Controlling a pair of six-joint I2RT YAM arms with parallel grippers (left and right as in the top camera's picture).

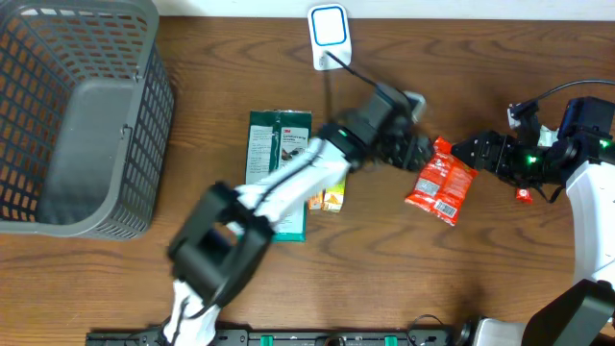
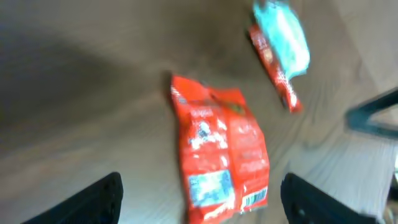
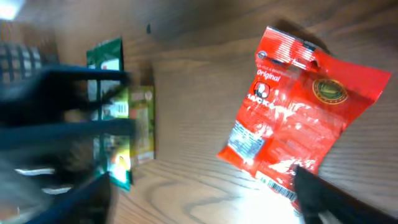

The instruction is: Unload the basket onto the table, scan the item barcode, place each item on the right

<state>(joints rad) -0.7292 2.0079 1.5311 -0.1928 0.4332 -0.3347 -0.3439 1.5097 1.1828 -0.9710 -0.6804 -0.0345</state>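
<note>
A red snack bag (image 1: 442, 181) lies flat on the wooden table, its barcode near one end (image 2: 255, 199). My left gripper (image 1: 415, 149) hovers just left of it, and in the left wrist view the left gripper (image 2: 200, 179) is open with the bag (image 2: 221, 149) on the table between its fingers, untouched. My right gripper (image 1: 471, 151) sits close on the bag's right. The right gripper (image 3: 200, 176) is open too, one finger (image 3: 336, 199) overlapping the bag's (image 3: 305, 106) barcode corner. A white scanner (image 1: 329, 34) stands at the table's back edge.
A grey basket (image 1: 144, 77) fills the far left. A green box (image 1: 279, 144) and a small yellow-green box (image 1: 332, 197) lie under the left arm. A small red thing (image 1: 524, 195) lies by the right arm. Black cables run in front of the scanner and behind the right arm.
</note>
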